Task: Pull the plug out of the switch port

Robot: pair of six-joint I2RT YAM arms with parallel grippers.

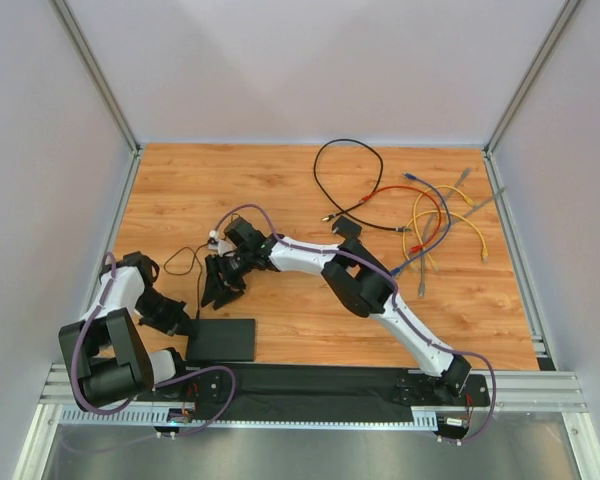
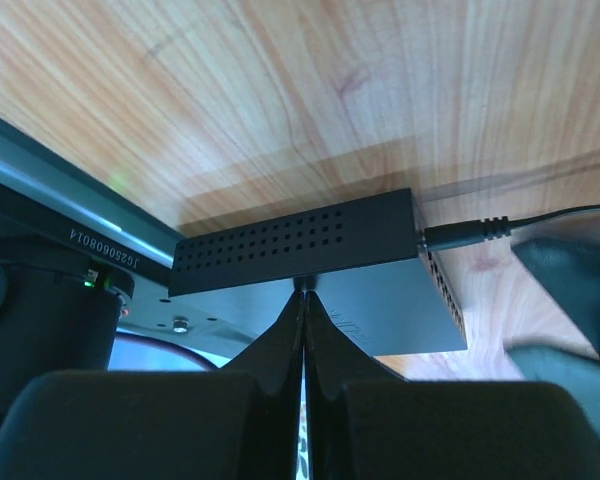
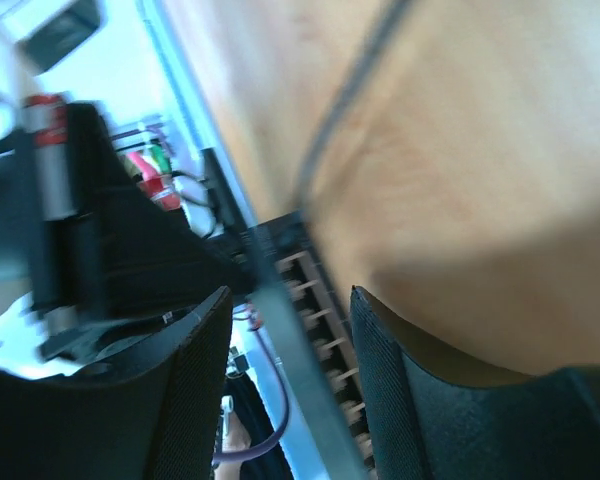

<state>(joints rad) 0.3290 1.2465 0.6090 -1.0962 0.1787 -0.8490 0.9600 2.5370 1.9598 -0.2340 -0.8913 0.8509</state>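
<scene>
Left wrist view first: my left end effector (image 2: 302, 300) is pinched fully closed with nothing between the fingers. Its tips are pressed up against the near edge of the switch port (image 2: 310, 240) right in front of it. My guess is it's there to pin the box to the surface (image 2: 280, 80) so it doesn't slide along when the plug gets pulled.

The plug (image 2: 460, 235) sits at the corner just right of those tips, and its thin cord (image 2: 565, 212) trails off further right. My right end effector (image 3: 288, 300) hangs spread open over the socket row (image 3: 325, 320) with the cord still ahead of its fingertips. It's gripping nothing as far as I can tell, but that view is pretty blurry.

Only real hassle is that my two end effectors are crowded close together. The cable pile (image 1: 430, 215) lies well beyond the right one, no bother.
</scene>
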